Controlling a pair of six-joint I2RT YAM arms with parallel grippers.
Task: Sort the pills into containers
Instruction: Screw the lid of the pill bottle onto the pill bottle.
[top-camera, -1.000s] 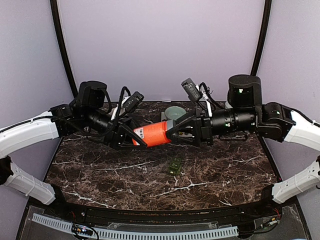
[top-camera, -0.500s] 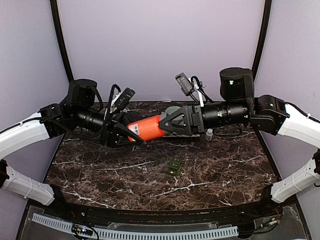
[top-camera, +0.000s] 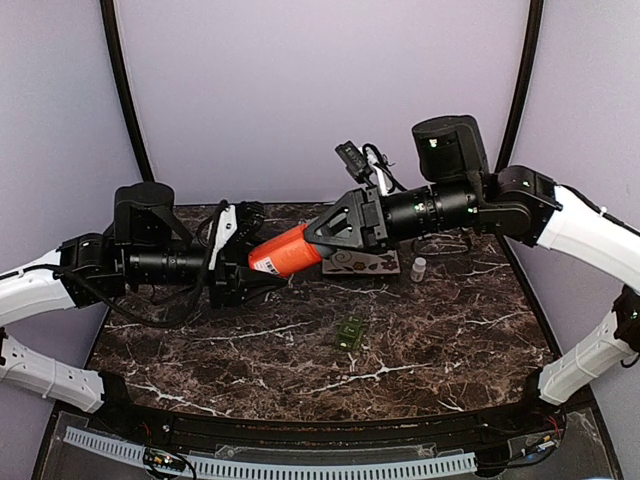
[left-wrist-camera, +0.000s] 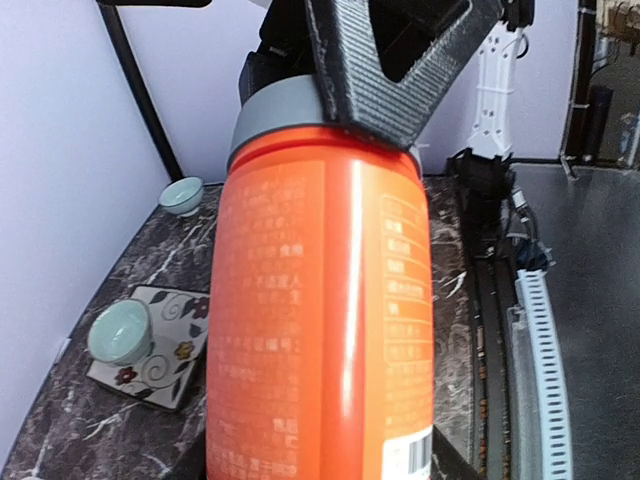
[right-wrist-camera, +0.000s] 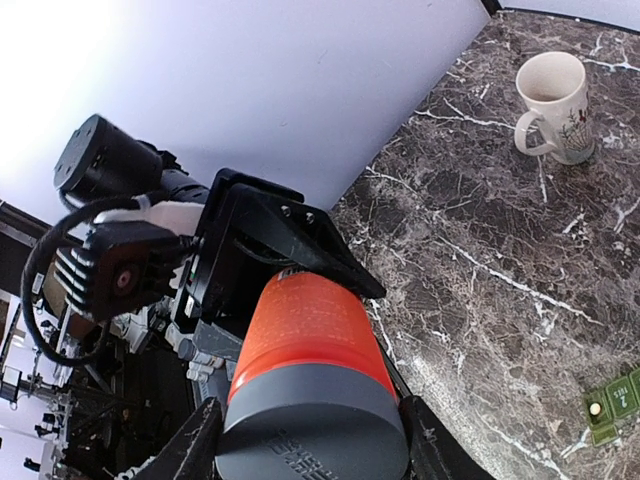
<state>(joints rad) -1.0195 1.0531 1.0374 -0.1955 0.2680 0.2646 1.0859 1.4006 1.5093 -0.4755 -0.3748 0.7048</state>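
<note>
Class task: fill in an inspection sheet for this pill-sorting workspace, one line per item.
Surface: dark marble table.
Job's things: orange bottle held in the air between both arms; dark green pill box flat on the table.
Clutter: beige mug; two pale green bowls, one on a patterned tile; small white vial.
Grippers: left gripper fingers clamp the bottle's base; right gripper fingers clamp its grey cap.
Cables: black cables looped at the wrists.
Surroundings: lilac walls, black frame poles.
</note>
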